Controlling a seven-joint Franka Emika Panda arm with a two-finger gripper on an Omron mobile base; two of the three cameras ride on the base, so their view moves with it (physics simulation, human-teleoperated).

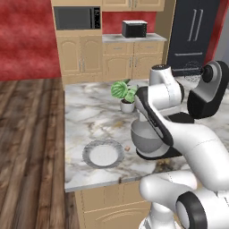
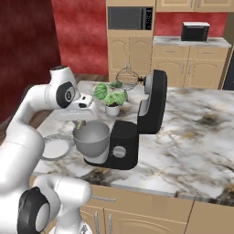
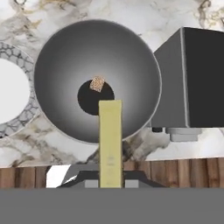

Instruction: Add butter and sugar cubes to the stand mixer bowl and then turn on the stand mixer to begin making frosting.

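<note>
My gripper [image 3: 109,182] is shut on the butter [image 3: 110,144], a pale-yellow stick that points out over the near rim of the stand mixer bowl [image 3: 65,65]. One tan sugar cube [image 3: 97,83] lies at the bottom of that grey bowl. Another sugar cube [image 1: 128,147] rests on the counter between the plate and the bowl [image 1: 143,136]. From the right base, the gripper [image 2: 81,120] hangs just above the bowl [image 2: 91,137], which sits on the black stand mixer [image 2: 121,146]. The mixer's head [image 2: 153,103] is tilted up and back, and its whisk [image 2: 128,77] is raised.
A flat white plate with a grey scalloped rim [image 1: 87,154] lies left of the bowl near the counter's front edge. A potted green plant [image 1: 125,95] stands behind the bowl. The marble counter [image 2: 192,132] stretches right of the mixer. Cabinets and a microwave line the back wall.
</note>
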